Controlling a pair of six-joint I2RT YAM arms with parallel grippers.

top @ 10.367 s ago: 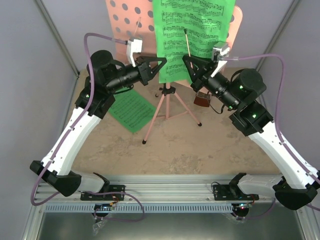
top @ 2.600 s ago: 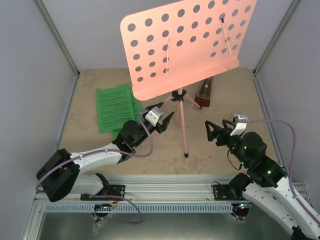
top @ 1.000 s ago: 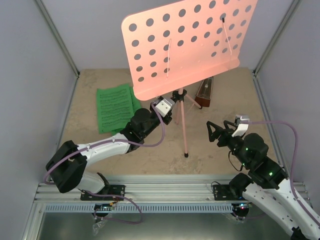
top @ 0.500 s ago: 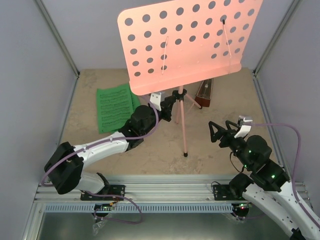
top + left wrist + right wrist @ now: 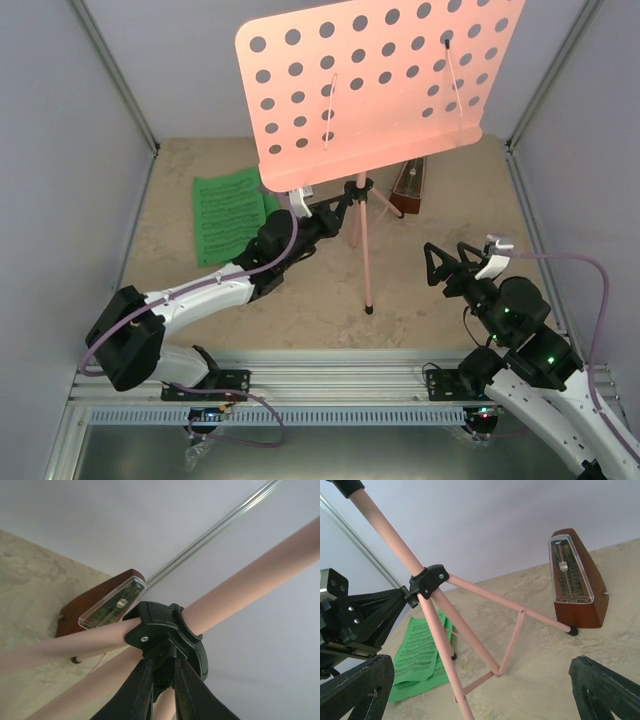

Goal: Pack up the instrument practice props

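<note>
Your left gripper (image 5: 340, 208) is at the stand (image 5: 363, 250), which is upright near the middle of the bench (image 5: 300, 320), toward the rear edge. In the left wrist view the black fingers (image 5: 137, 692) lie narrow, closed on the underside of the black hub (image 5: 160, 630) where the pink legs (image 5: 510, 604) meet the post. The contact faces are hidden behind the hub.

Your right gripper (image 5: 447, 254) hangs over the front right part of the bench, apart from the stand, jaws spread wide and holding nothing. Its camera looks toward the tripod.

The stand's hole-punched desk (image 5: 370, 90) sits high and tilted over the rear of the bench.

The pages (image 5: 225, 215) lie flat on the bench toward the rear left corner, beside your left arm. One leg foot is near their edge; you cannot tell from these views whether it touches.

The metronome (image 5: 408, 188) stands upright near the rear edge, right of centre. Another leg foot rests just beside its base, contact not clear
</note>
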